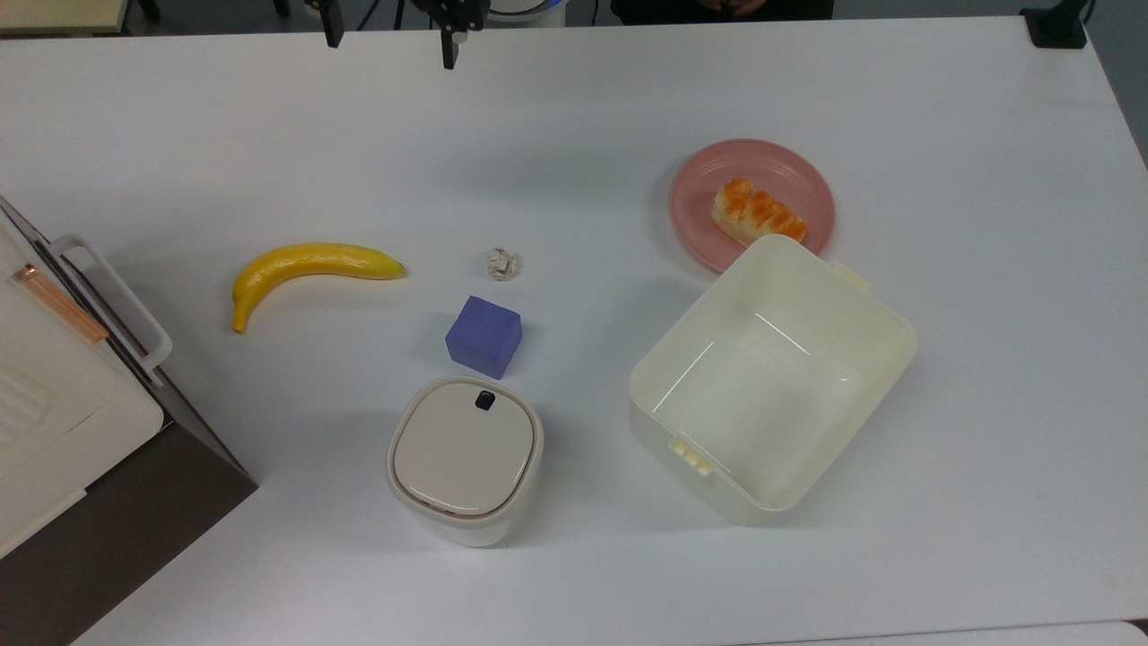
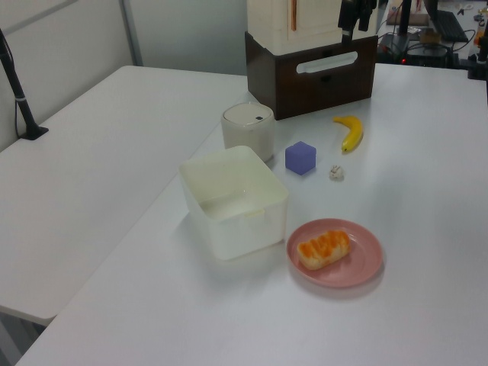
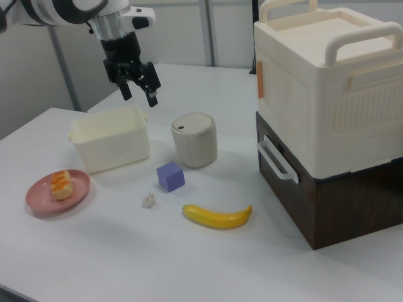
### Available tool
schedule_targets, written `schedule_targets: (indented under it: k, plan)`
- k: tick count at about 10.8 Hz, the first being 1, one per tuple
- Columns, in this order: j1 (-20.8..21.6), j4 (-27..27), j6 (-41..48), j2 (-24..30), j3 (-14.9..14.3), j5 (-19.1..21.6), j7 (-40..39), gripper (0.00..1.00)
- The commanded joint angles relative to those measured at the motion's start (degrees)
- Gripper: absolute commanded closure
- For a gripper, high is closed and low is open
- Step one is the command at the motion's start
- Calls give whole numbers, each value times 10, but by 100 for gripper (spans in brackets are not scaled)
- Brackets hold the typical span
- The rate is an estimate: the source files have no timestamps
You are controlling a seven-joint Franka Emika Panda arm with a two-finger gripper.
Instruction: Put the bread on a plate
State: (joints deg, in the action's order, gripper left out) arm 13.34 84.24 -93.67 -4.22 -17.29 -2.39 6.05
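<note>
A white table (image 1: 942, 135) carries a scatter of things. The bread (image 1: 758, 213), a small loaf with an orange-brown glazed top, lies flat inside the pink plate (image 1: 700, 184), a little off centre towards the cream tub (image 1: 771, 381) whose rim overlaps the plate's near edge in the top view. With the loaf resting wholly within the raised rim, the task looks complete.

The robot's gripper (image 3: 136, 86) hangs high above the table, well apart from plate and bread, its black jaws spread wide and holding nothing. That raised, empty pose suits an arm that has no more to carry. In the top view, two dark fingertips (image 1: 447, 49) poke in at the upper edge.

Elsewhere sit a yellow banana (image 1: 309, 265), a purple cube (image 1: 484, 336), a small crumpled wad (image 1: 502, 263), probably paper, and a lidded cream canister (image 1: 465, 456). A cream box on a dark brown base (image 3: 327, 126) stands at the table's end.
</note>
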Motion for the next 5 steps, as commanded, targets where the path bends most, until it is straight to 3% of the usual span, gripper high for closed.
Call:
schedule_targets:
  k: [1,5]
  plan:
    - [14,2,16,12,-13,14,-3,0]
    - [14,6,15,18,-13,13,-5,0]
